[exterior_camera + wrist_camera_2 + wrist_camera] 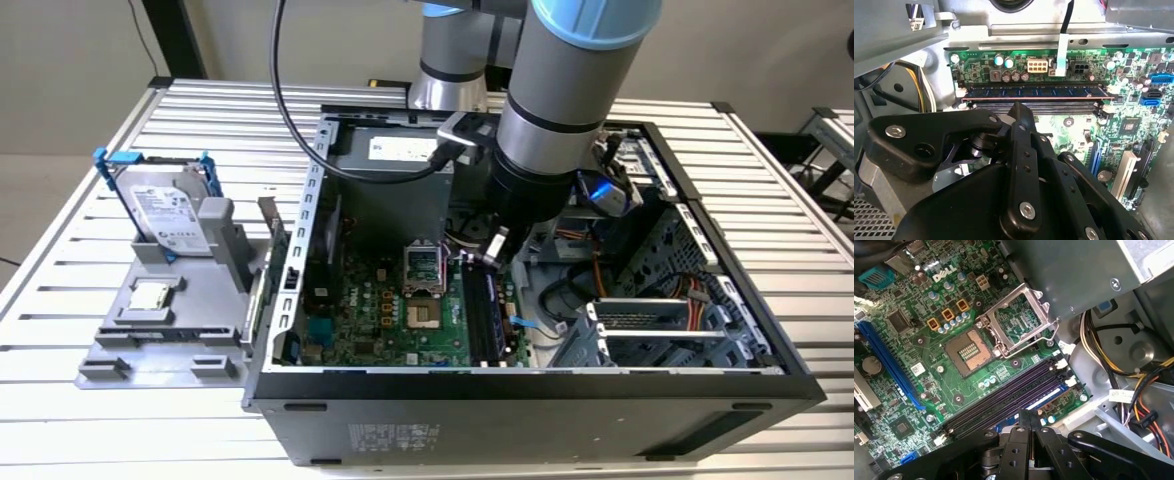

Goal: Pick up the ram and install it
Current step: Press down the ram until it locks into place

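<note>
The motherboard is green, with black slots. The ram appears dark blue. The gripper is black.

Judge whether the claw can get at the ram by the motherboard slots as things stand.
Probably yes: in the second wrist view the claw hangs right beside the ram, with nothing between them; the cables lie aside.

Matt black plastic gripper (glossy screws), ribbed metal table.

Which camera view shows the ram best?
The second wrist view: the ram lies along its slot, full length visible beyond the gripper. The first wrist view shows a blue sliver; the exterior view an edge-on strip.
</note>
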`<state>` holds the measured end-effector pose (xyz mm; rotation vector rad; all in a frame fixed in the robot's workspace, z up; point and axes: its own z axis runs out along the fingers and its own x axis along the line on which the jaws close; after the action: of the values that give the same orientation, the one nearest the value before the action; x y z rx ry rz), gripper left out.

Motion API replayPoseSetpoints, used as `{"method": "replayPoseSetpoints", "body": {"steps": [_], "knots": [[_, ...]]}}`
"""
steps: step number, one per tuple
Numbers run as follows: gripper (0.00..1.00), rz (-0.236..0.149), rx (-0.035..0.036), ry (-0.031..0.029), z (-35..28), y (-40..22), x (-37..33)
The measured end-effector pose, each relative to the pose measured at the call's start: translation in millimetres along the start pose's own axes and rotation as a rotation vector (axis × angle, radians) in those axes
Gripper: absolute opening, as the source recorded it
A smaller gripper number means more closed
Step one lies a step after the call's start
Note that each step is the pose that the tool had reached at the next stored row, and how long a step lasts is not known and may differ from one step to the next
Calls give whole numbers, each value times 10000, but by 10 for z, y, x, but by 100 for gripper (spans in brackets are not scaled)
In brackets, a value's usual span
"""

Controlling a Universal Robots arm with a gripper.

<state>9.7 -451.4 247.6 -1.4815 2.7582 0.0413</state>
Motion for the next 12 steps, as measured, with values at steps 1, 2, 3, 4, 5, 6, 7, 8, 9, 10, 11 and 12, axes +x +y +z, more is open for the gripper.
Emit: {"method": "replayPoseSetpoints", "body": {"steps": [1, 2, 3, 4, 5, 6, 7, 8, 9, 10, 11, 12], "knots": [[0, -25, 0, 0, 0, 0, 0], [0, -49, -1, 1, 0, 0, 0], [0, -72, -2, 0, 1, 0, 0], [0, -93, -3, 0, 1, 0, 0], [0, -116, -3, 1, 0, 0, 0], [0, -141, -4, 2, 0, 0, 0], [0, -174, -4, 2, 0, 0, 0], [0, -207, -5, 3, 0, 0, 0], [0, -242, -6, 4, 0, 0, 0], [0, -277, -6, 5, 0, 0, 0], [0, -306, -7, 6, 0, 0, 1], [0, -338, -7, 6, 0, 0, 0]]}}
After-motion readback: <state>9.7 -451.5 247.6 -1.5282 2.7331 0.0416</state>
